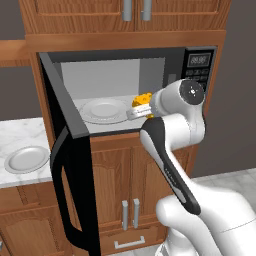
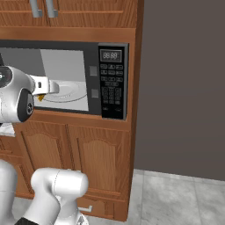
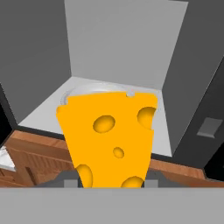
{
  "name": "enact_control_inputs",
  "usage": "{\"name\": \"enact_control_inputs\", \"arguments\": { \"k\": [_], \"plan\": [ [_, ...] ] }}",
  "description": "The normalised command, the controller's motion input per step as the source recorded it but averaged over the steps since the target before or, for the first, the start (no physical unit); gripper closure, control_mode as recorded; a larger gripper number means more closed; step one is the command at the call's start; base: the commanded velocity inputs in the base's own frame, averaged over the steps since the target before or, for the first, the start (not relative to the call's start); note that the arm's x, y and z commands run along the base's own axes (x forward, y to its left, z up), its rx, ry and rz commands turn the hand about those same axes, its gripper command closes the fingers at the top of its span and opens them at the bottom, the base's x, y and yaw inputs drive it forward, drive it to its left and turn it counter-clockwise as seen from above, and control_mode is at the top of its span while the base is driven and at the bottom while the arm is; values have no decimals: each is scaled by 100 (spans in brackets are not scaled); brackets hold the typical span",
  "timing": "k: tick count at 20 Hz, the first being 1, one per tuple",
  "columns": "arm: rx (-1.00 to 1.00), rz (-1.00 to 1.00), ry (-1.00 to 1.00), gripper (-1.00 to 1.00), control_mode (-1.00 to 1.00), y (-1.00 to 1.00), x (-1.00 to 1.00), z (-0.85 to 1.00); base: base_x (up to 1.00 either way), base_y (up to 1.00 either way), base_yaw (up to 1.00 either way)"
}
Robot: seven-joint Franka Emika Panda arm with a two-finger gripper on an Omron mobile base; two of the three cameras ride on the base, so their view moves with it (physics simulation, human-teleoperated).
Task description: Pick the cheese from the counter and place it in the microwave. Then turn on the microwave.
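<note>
cheese [image 3: 109, 138] orange-yellow wedge with holes, gripped by tool [image 1: 136, 112], microwave [image 1: 200, 80] open

I see a round grey plate [image 1: 26, 159] lying flat to my left, beside the brown wooden cabinets [image 1: 120, 172] with silver handles [image 1: 129, 213]. More wooden cupboard doors [image 1: 90, 12] sit above, and a pale tiled floor [image 2: 180, 197] lies below right.

Microwave [image 1: 197, 65], door [image 1: 70, 165] open; turntable plate [image 1: 102, 110] inside; gripper [image 1: 136, 111] holding cheese [image 1: 142, 100] at opening; grey plate [image 1: 26, 159] on counter [image 1: 15, 131].
</note>
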Motion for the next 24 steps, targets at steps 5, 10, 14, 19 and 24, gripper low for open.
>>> {"name": "enact_control_inputs", "arguments": {
  "k": [5,10,14,19,24],
  "plan": [
    [0,0,5,100,-100,7,24,-18,0,0,0],
    [0,0,5,100,-100,9,23,-13,0,0,0],
    [0,0,0,100,-100,8,20,-6,0,0,0],
    [0,0,0,100,-100,10,18,-5,0,0,0],
    [0,0,0,100,-100,9,17,-9,0,0,0]
  ]
}}
